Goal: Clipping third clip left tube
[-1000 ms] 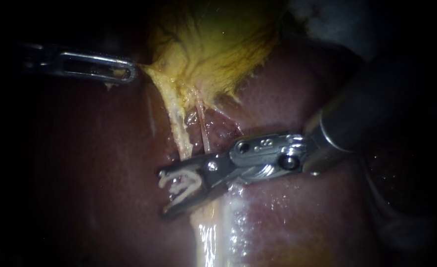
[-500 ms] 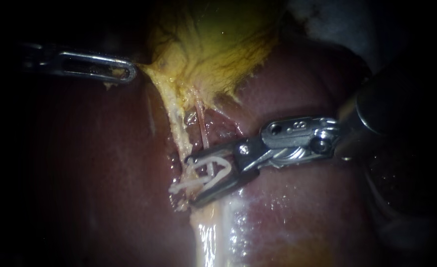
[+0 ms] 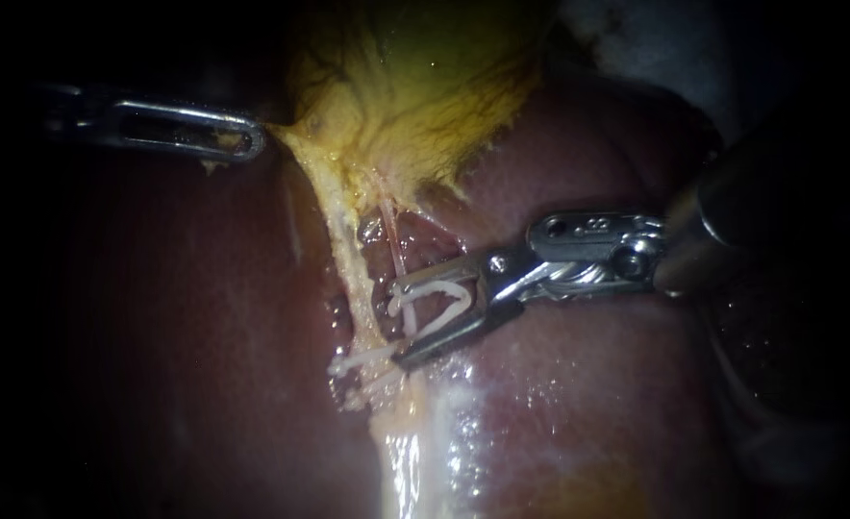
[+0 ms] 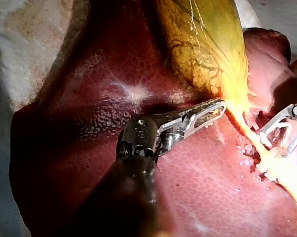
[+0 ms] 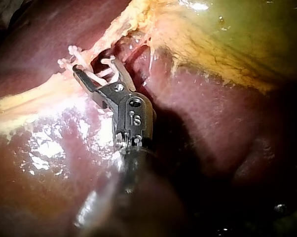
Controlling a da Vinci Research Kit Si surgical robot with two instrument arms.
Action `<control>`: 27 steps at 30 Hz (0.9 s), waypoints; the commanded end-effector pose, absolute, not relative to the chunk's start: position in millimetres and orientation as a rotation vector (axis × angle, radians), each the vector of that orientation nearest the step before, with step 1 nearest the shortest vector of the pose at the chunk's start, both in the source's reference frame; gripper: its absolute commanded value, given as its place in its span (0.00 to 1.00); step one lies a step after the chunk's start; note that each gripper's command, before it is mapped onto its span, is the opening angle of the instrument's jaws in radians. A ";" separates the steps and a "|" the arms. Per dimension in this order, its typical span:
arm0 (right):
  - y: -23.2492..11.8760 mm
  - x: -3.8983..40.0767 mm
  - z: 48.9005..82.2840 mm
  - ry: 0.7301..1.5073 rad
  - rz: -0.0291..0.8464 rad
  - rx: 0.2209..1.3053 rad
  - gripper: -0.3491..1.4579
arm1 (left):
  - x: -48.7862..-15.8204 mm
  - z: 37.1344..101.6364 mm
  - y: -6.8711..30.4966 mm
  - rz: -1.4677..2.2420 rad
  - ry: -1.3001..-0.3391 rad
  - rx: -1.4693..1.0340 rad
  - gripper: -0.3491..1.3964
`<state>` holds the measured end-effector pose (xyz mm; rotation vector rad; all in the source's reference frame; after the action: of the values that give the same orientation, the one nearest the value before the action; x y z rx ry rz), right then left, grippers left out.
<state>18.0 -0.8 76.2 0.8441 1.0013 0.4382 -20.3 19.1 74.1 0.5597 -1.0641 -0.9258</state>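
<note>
- Field: the dark red, glistening liver point(image 3: 588, 404) fills the view; whitish material point(image 4: 20, 44) shows beyond its edge.
- Landmark: the yellow-green gallbladder point(image 3: 425, 86); a yellowish tissue cord point(image 3: 348, 259) and a thin pink tube point(image 3: 393, 240) descend from it.
- The left instrument's tool point(image 3: 255, 144): slotted steel jaws closed upon the gallbladder's margin.
- The right instrument's tool point(image 3: 398, 325): jaws apart, both cradling a white open plastic clip point(image 3: 439, 303) below the gallbladder, just beside the cord; the pink tube reaches the clip's mouth.
- A white closed clip point(image 3: 353, 363) crosses the cord, farther from the gallbladder.

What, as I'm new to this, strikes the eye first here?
The yellow gallbladder at the endoscope view's top, its corner gripped by the left instrument. Below it, the right instrument holds a white clip in its jaws beside the yellow tube, which bears a second clip.
</note>
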 end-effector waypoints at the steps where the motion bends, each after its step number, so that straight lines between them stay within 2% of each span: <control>1: -0.8 18.0 76.6 0.998 0.443 0.846 0.47 | -20.3 74.1 19.1 -0.926 -1.064 0.560 0.00; 5: -0.9 18.0 78.2 1.003 0.471 0.867 0.47 | -20.3 74.1 19.1 -0.926 -1.064 0.560 0.00; 10: -0.8 18.9 79.4 1.071 0.505 0.965 0.47 | -20.3 74.1 19.1 -0.925 -1.064 0.560 0.00; 13: -0.7 19.9 79.7 1.125 0.525 1.027 0.47 | -20.3 74.1 19.1 -0.925 -1.064 0.560 0.00; 16: -0.8 21.0 79.7 1.144 0.520 1.072 0.47 | -20.3 74.2 19.1 -0.925 -1.064 0.559 0.00; 21: -1.4 22.3 79.5 1.192 0.544 1.086 0.48 | -20.3 74.2 19.1 -0.925 -1.064 0.559 0.00; 27: -1.6 23.5 79.2 1.318 0.599 1.137 0.49 | -20.3 74.2 19.1 -0.925 -1.064 0.559 0.00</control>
<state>23.6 -1.7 79.2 1.1507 1.3381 0.6088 -20.3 19.1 74.2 0.5595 -1.0646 -0.9250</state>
